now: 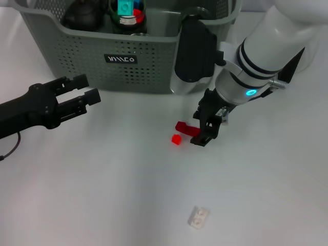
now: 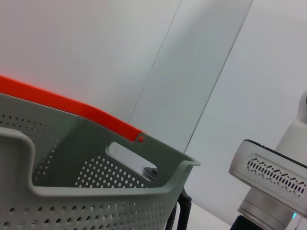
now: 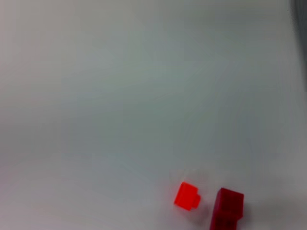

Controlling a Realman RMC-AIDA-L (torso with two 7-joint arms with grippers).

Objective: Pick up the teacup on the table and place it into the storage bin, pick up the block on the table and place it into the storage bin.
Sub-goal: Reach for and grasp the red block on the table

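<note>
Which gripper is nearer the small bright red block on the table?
Right. The right gripper hovers just beside the small red block, by a darker red block; the left gripper is far off, near the storage bin.

A pale, plain tabletop [image 3: 120,96] filled almost the whole right wrist view. Near one edge of the picture lay two small red pieces. The brighter one, an orange-red block [image 3: 186,196] with a stud sticking out from its side, sat on the bare surface. Just beside it, with a narrow gap between them, stood a darker red block [image 3: 227,209], smooth on top and cut off by the picture's edge. A faint shadow lay under each piece.
</note>
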